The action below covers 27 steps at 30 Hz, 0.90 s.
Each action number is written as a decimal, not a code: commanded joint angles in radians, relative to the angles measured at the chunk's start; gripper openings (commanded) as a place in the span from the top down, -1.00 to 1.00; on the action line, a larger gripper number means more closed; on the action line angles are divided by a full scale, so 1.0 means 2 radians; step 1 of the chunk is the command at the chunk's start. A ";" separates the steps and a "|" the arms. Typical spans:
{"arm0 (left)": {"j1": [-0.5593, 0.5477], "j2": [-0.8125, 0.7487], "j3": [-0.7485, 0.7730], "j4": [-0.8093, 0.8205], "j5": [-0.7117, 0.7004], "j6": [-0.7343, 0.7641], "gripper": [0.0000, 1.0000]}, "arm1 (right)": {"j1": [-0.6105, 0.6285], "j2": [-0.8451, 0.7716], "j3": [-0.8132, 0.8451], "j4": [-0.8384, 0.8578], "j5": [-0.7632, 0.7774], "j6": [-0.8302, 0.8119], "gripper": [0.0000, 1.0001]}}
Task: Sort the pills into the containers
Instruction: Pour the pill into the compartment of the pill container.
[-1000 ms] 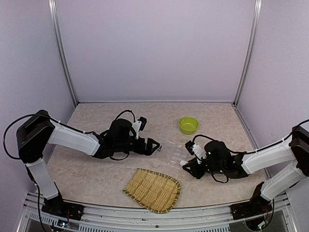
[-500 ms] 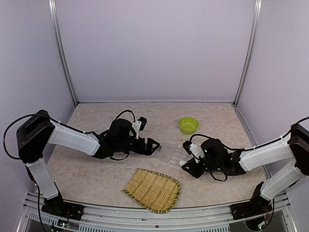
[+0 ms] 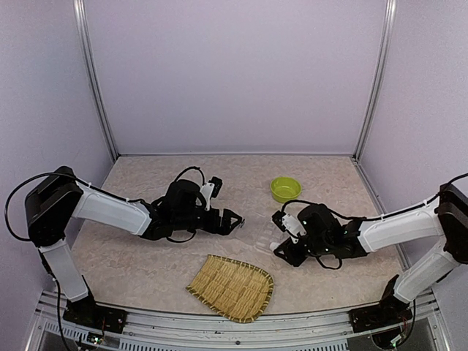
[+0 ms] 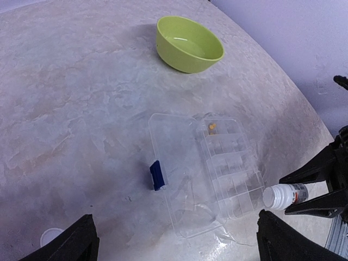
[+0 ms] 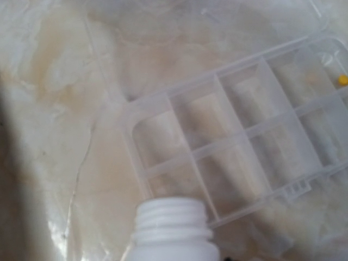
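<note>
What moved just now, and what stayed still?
The right gripper, shut on the white pill bottle, slid left, closer over the clear organiser box. Nothing was grabbed or dropped. The open left gripper, green bowl and bamboo tray stayed put.

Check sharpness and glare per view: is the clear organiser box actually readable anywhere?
Top external: even, soft light, but the flat clear plastic organiser box nearly vanishes against the marbled table. Left wrist: sharp, with faint reflections on the box and its small blue latch crisp. Right wrist: soft overall, the white plastic bottle blurred up close, compartments pale and washed out.
</note>
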 commanded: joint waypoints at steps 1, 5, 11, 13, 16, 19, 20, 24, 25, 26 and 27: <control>-0.004 0.004 -0.001 0.009 0.005 0.005 -0.97 | -0.005 0.012 0.024 -0.049 0.005 -0.006 0.84; -0.004 0.003 -0.001 0.008 0.005 0.005 -0.98 | -0.005 0.015 0.038 -0.069 0.006 -0.005 0.84; -0.004 0.004 -0.001 0.008 0.005 0.005 -0.98 | -0.005 0.020 0.066 -0.111 0.010 -0.004 0.84; -0.004 0.003 -0.001 0.008 0.005 0.005 -0.98 | -0.005 0.022 0.074 -0.123 0.010 -0.005 0.84; -0.004 0.003 -0.001 0.008 0.005 0.005 -0.98 | -0.005 0.026 0.085 -0.138 0.009 -0.005 0.84; -0.004 0.003 -0.001 0.008 0.005 0.005 -0.98 | -0.005 0.032 0.093 -0.150 0.008 -0.006 0.84; -0.004 0.003 -0.001 0.008 0.005 0.005 -0.98 | -0.004 0.034 0.096 -0.154 0.008 -0.006 0.84; -0.004 0.002 -0.002 0.008 0.005 0.005 -0.98 | -0.005 0.042 0.108 -0.174 0.006 -0.007 0.84; -0.004 0.002 -0.002 0.008 0.005 0.005 -0.98 | -0.005 0.044 0.111 -0.179 0.005 -0.007 0.84; -0.004 0.002 -0.002 0.009 0.005 0.005 -0.98 | -0.005 0.047 0.113 -0.183 0.004 -0.008 0.84; -0.004 0.002 -0.002 0.009 0.006 0.006 -0.98 | -0.005 0.048 0.116 -0.187 0.003 -0.008 0.84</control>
